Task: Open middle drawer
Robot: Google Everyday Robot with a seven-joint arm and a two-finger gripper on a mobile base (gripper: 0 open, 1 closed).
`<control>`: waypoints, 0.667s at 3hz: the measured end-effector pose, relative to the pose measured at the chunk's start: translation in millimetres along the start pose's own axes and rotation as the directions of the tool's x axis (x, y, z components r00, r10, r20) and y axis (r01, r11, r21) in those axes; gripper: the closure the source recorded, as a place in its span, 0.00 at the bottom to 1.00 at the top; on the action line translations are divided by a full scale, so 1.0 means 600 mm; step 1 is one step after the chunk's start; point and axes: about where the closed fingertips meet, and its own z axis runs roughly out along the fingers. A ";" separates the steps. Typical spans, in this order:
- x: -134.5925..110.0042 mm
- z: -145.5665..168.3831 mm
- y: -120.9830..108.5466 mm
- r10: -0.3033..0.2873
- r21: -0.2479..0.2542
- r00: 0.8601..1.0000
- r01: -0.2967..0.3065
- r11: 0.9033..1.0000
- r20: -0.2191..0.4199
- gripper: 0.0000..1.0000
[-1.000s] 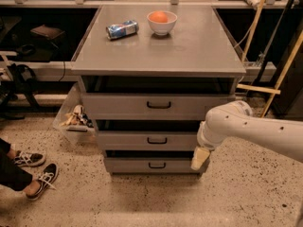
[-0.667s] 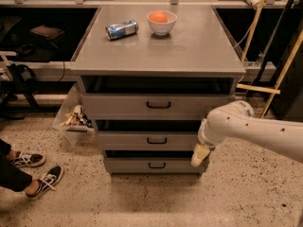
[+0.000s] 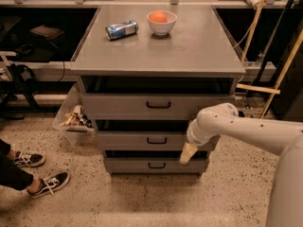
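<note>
A grey metal cabinet has three drawers stacked under its top (image 3: 156, 46). The middle drawer (image 3: 137, 139) has a flat grey front and a small black bar handle (image 3: 156, 140) at its centre. It sits between the taller top drawer (image 3: 123, 105) and the bottom drawer (image 3: 128, 165). My gripper (image 3: 188, 153) hangs from the white arm (image 3: 246, 129) that comes in from the right. It is low in front of the cabinet, to the right of the middle handle and slightly below it, apart from it.
A crushed blue can (image 3: 121, 29) and a white bowl (image 3: 161, 22) holding an orange stand on the cabinet top. A clear bin of objects (image 3: 73, 119) stands left of the cabinet. A person's feet in sneakers (image 3: 45, 183) are at the lower left. Wooden poles (image 3: 279, 74) lean at the right.
</note>
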 end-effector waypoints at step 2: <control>-0.042 0.082 -0.017 -0.004 0.021 1.000 0.004 1.000 0.018 0.00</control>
